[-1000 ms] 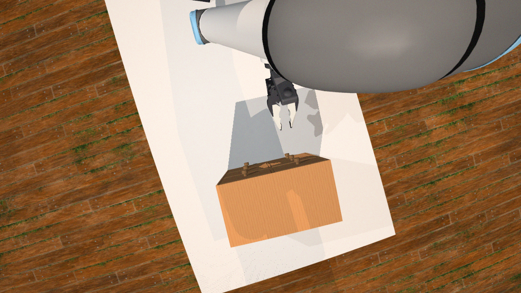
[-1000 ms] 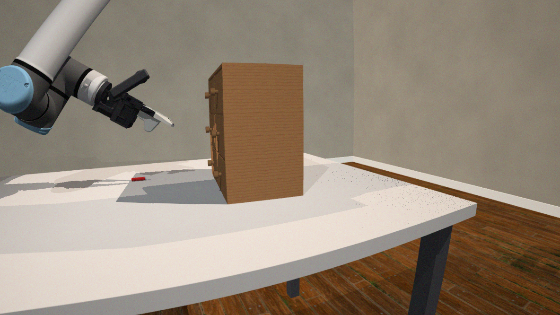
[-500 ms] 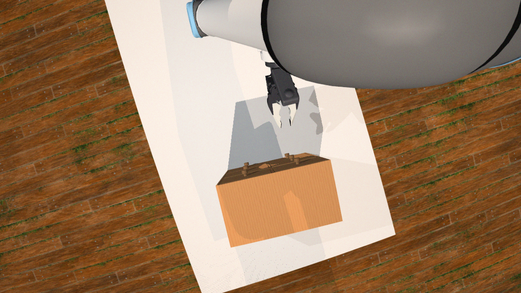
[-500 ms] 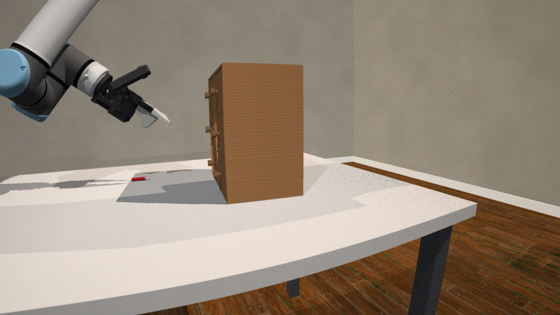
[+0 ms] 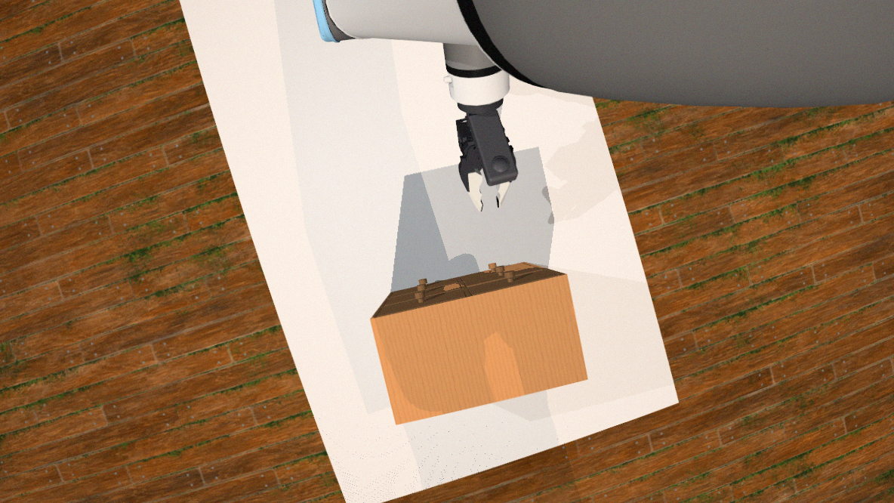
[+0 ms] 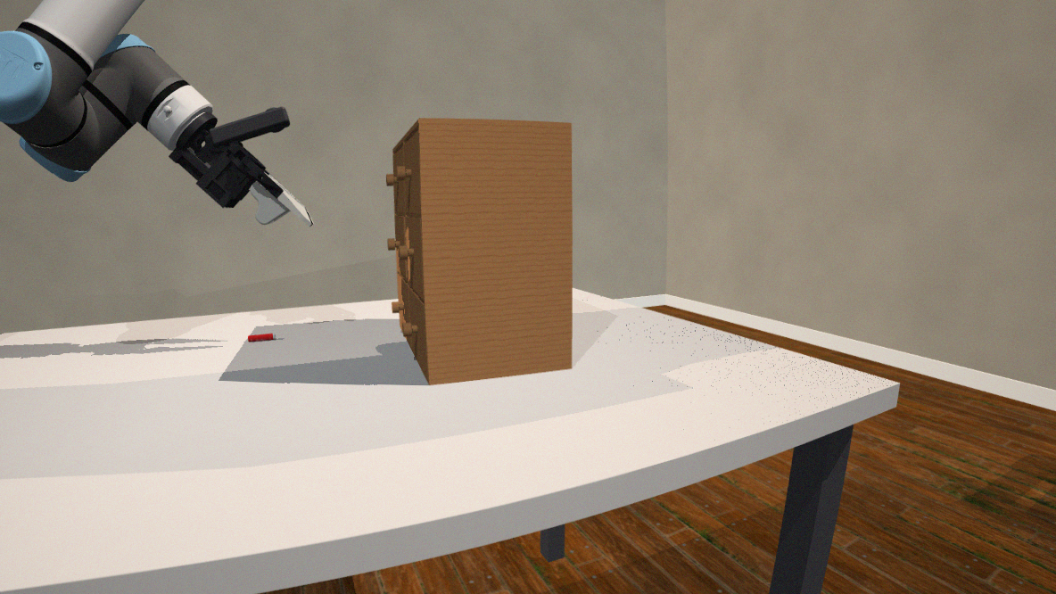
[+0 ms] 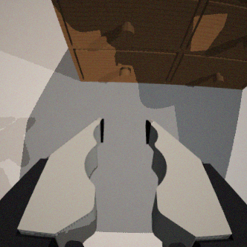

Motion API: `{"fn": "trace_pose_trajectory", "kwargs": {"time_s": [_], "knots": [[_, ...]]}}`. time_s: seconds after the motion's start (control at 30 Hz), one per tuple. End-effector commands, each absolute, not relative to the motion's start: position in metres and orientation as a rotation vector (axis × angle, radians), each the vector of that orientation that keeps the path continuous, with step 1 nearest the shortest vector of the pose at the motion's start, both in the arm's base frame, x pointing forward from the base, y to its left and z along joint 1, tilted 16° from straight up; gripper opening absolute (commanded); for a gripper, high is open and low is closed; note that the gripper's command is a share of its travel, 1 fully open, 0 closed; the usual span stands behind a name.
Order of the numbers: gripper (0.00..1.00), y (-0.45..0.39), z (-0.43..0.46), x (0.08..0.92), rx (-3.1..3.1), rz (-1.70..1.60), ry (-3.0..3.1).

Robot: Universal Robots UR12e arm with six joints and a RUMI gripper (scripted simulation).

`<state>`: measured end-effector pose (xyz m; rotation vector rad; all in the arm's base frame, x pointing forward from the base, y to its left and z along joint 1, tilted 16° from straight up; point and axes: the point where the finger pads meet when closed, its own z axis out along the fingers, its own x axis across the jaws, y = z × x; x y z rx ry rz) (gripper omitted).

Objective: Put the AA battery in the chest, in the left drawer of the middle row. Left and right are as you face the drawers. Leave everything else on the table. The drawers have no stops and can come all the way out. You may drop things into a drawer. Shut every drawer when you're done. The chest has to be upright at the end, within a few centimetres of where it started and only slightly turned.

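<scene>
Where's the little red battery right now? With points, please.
In the exterior view, the red battery [image 6: 259, 337] lies on the white table [image 6: 472, 487], left of the wooden chest [image 6: 498, 251], by the shadow's far-left corner.

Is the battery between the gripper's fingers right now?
No, the red battery lies on the table, below the raised gripper.

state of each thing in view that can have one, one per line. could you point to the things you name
drawers [image 6: 415, 258] [image 7: 123, 67]: all that can be seen look shut
chest [image 5: 481, 350] [image 6: 498, 243] [image 7: 178, 53]: upright on the table
AA battery [image 6: 260, 337]: lying on its side on the table, outside the chest
tool [image 5: 490, 208] [image 6: 299, 221] [image 7: 124, 120]: part open, raised, nothing between its fingers
table [image 5: 300, 375] [image 6: 516, 473]: standing level
</scene>
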<state>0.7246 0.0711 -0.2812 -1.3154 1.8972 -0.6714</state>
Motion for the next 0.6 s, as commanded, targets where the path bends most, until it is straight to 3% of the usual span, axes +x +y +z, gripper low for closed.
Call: {"fn": "trace_pose_trajectory", "kwargs": {"time_s": [0.0,0.57], "knots": [[0.2,0.071,-0.275,0.719,-1.363,-0.607,1.938],[0.2,0.07,-0.257,0.699,-1.491,-0.409,2.049]]}}
